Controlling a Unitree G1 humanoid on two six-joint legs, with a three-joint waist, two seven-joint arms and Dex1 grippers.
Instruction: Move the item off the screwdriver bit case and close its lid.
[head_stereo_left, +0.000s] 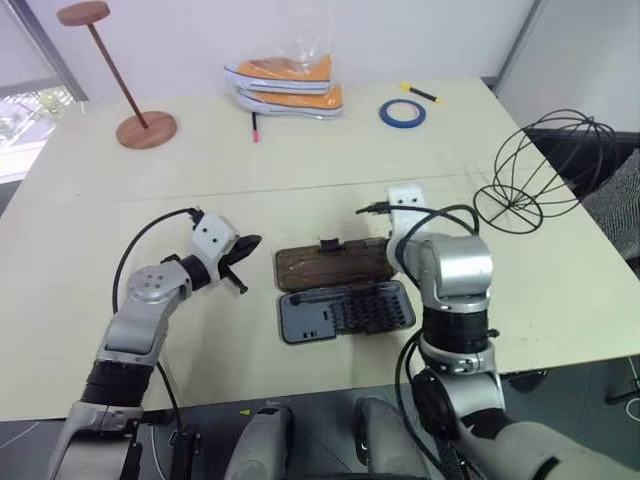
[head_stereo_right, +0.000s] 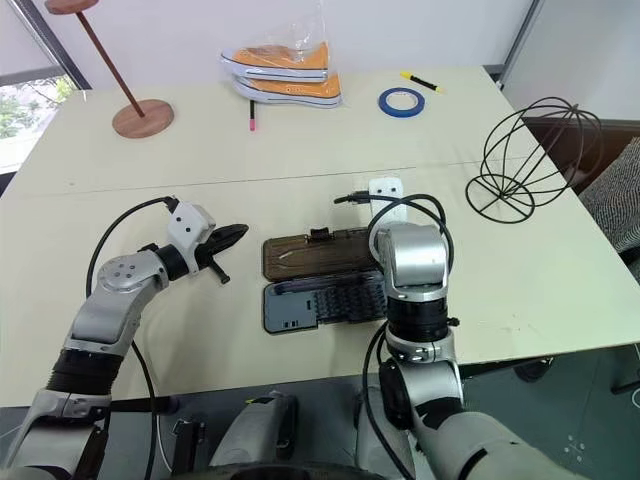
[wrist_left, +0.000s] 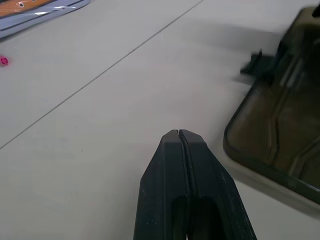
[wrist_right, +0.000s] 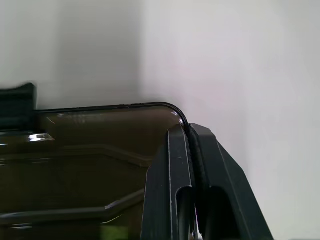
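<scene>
Case: the flat dark grey plastic screwdriver bit case (head_stereo_left: 345, 311) lies open on the pale worktop (head_stereo_left: 300, 180), rows of bits showing, long axis running across the robot's front.
Lid: the smoky brown translucent ridged lid (head_stereo_left: 333, 265) lies flat on the far side of the base, its small black latch (head_stereo_left: 327, 244) on the far edge; it must swing toward the robot to shut.
Item: the globe-shaped frame of thin black wire hoops (head_stereo_left: 545, 170) already stands off the case, well apart at the worktop's right edge.
Right hand: right hand (wrist_right: 189, 131) is closed on the lid's rim, tip at the lid's right-hand far corner; it looks the nearer one for the flip.
Left hand: left hand (wrist_left: 179, 134) is closed and empty, hovering just beside the lid's left end, pointing toward it.
Judgement: only the closing appears left.
</scene>
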